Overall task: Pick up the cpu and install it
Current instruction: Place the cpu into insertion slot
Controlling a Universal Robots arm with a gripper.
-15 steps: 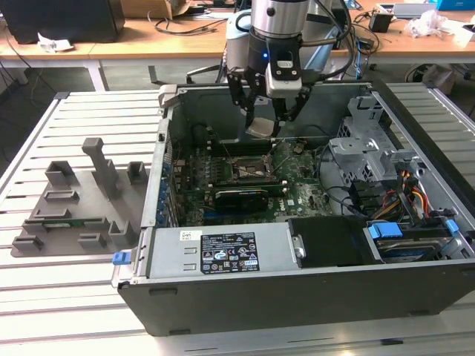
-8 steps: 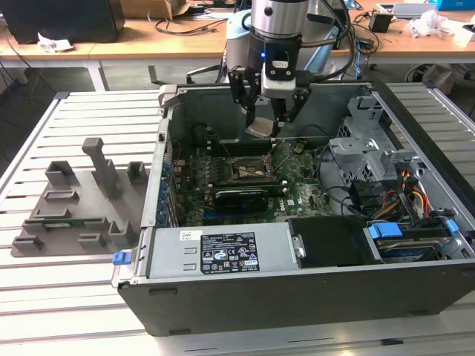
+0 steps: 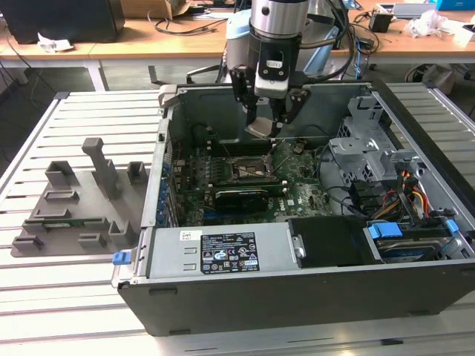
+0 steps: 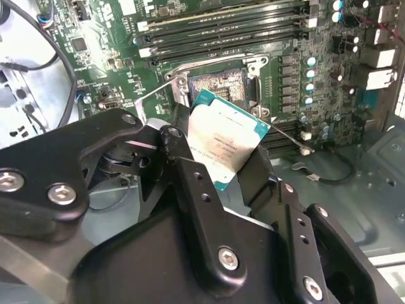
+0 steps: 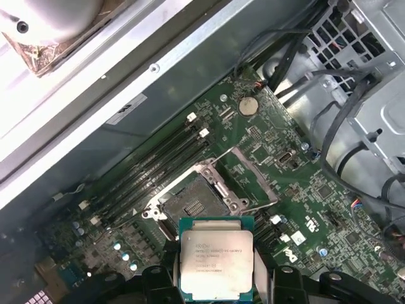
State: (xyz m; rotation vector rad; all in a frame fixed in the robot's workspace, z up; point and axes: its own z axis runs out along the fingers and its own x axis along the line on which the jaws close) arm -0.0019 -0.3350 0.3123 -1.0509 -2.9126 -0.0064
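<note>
My gripper [image 3: 265,122] hangs inside the open computer case [image 3: 297,293], shut on the cpu [image 3: 260,130]. The cpu [image 4: 224,139] is a flat square chip with a silvery top and a green rim, clamped by its edges between the two black fingers [image 4: 180,149]. In the first wrist view the cpu [image 5: 216,263] is held a little above the motherboard, beside the open socket [image 5: 193,202]. The socket [image 4: 218,85] has its metal frame and lever raised, and its contact field lies bare. In the exterior view the socket [image 3: 252,169] lies below and slightly in front of the gripper.
A black expansion card [image 3: 241,199] sits just in front of the socket. Memory slots [image 5: 152,168] run along its far side. Drive cages and cable bundles [image 3: 371,163] crowd the case at the exterior view's right. A grey holder tray [image 3: 74,200] stands on the slatted table at the exterior view's left.
</note>
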